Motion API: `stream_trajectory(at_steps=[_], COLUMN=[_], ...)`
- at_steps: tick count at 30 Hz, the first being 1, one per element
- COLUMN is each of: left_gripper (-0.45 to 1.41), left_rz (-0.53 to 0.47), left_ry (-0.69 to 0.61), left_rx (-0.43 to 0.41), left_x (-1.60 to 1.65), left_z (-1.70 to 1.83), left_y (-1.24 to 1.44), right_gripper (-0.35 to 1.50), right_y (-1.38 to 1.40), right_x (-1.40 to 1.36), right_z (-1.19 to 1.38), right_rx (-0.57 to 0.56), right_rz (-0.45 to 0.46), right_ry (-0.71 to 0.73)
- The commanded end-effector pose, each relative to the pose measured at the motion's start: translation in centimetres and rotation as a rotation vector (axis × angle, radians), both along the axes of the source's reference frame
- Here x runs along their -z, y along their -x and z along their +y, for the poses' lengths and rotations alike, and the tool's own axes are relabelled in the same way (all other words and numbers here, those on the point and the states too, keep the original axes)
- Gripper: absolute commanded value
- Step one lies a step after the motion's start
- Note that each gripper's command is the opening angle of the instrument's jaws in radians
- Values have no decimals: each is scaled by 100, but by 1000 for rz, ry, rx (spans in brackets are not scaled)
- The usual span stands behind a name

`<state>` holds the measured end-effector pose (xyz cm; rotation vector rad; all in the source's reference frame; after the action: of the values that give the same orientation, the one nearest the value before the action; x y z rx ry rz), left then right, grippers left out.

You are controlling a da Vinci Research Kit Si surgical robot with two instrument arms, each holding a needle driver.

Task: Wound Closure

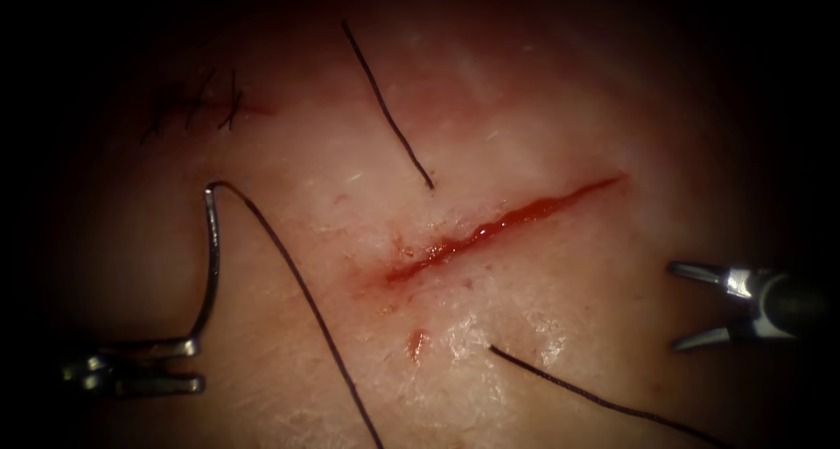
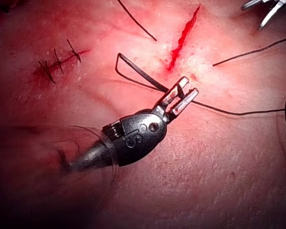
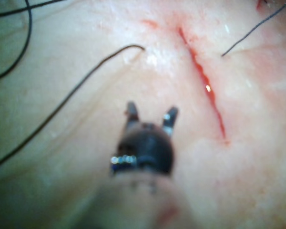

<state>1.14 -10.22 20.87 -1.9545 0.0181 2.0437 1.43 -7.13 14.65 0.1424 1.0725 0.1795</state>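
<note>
Two tools, one needle, one open cut, one stitched cut, three thread runs.

Near left: left tool (image 1: 179, 366), jaws closed on needle (image 1: 211, 265) at one end; needle curves up away from jaws, free of tissue (image 1: 525, 116), left of cut (image 1: 499, 228). Thread (image 1: 306, 300) trails from its far end toward near edge.

Near right: right tool (image 1: 687, 307), jaws wide apart, holding nothing, right of cut.

Middle: cut, red fluid along it.

Far left: stitched cut (image 1: 201, 103).
</note>
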Motion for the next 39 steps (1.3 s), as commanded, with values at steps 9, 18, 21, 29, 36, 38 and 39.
stream_trajectory(at_steps=[9, 18, 21, 29, 36, 38, 39], left_gripper=[-45, -45, -45, -45, -45, -45, -45], left_rz=[80, 155, 272, 553, 643, 622, 621], left_ry=[-37, -80, -101, -188, -214, -215, -215], left_rx=[93, 170, 135, 45, -32, -54, -53], left_x=[-11, -18, -18, 6, 35, 34, 32], left_z=[17, 30, 26, 12, 15, 14, 14], left_y=[-35, -41, -44, -48, -36, -31, -29], right_gripper=[138, 138, 138, 138, 138, 138, 138], right_y=[-10, -11, -11, -12, -14, -14, -14], right_x=[-7, -10, -10, -10, -10, -10, -10], right_z=[-11, -14, -15, -16, -18, -18, -19], right_rx=[-3, 2, 2, 4, 10, 10, 10], right_rz=[0, 2, 2, 3, 6, 5, 5], right_ry=[1, 2, 2, 2, -1, -1, -1])
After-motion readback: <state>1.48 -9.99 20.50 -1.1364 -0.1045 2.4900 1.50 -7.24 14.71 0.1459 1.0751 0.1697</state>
